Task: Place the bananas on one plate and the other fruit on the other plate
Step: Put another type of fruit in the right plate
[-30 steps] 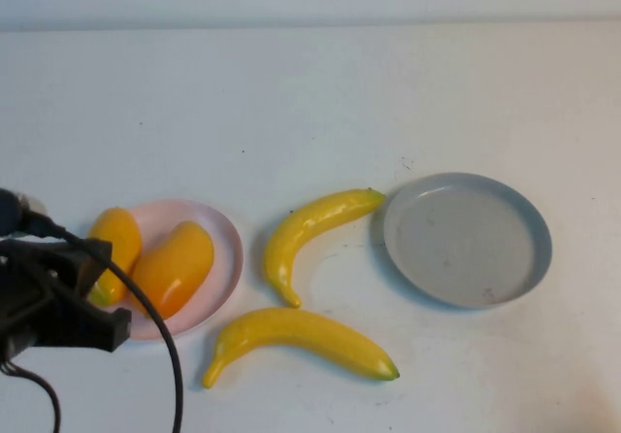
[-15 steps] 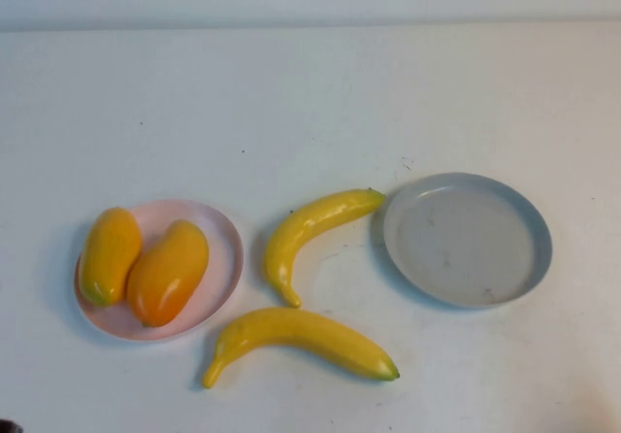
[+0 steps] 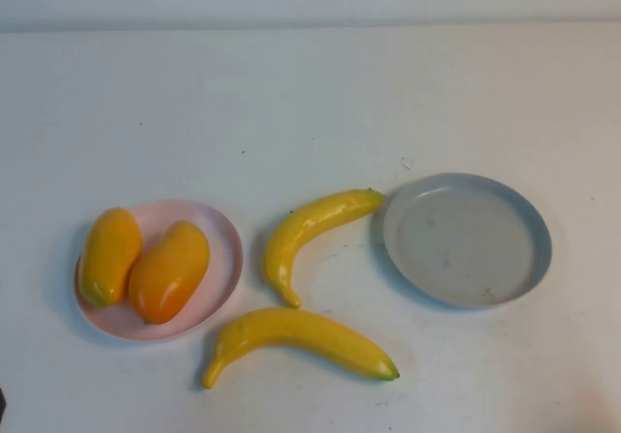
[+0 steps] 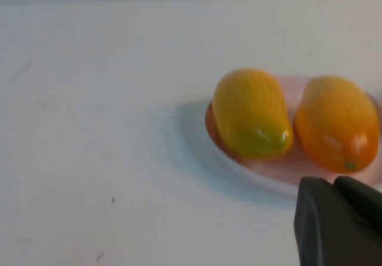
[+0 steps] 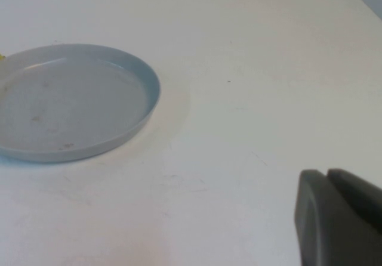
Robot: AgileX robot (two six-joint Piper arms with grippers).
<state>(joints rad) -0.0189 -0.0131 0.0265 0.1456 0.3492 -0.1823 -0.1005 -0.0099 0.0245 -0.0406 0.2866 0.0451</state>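
Two yellow bananas lie on the table between the plates: one (image 3: pixel 309 227) with its tip next to the grey-blue plate (image 3: pixel 466 239), the other (image 3: pixel 301 334) nearer me. The grey-blue plate is empty and also shows in the right wrist view (image 5: pixel 71 99). The yellow-green fruit (image 3: pixel 109 254) and the orange-yellow fruit (image 3: pixel 169 270) lie side by side on the pink plate (image 3: pixel 225 249). My left gripper (image 4: pixel 334 182) is shut and empty, drawn back from the pink plate (image 4: pixel 280 170) and its fruits (image 4: pixel 250 112) (image 4: pixel 337 123). My right gripper (image 5: pixel 327 173) is shut and empty, back from the grey plate. Neither arm shows in the high view.
The white table runs to a pale back wall at the far edge. Bare table surface lies behind the plates and to the right of the grey-blue plate.
My left arm, which was over the near left edge of the pink plate, has pulled back out of the high view. Fruits, bananas and plates have not moved.
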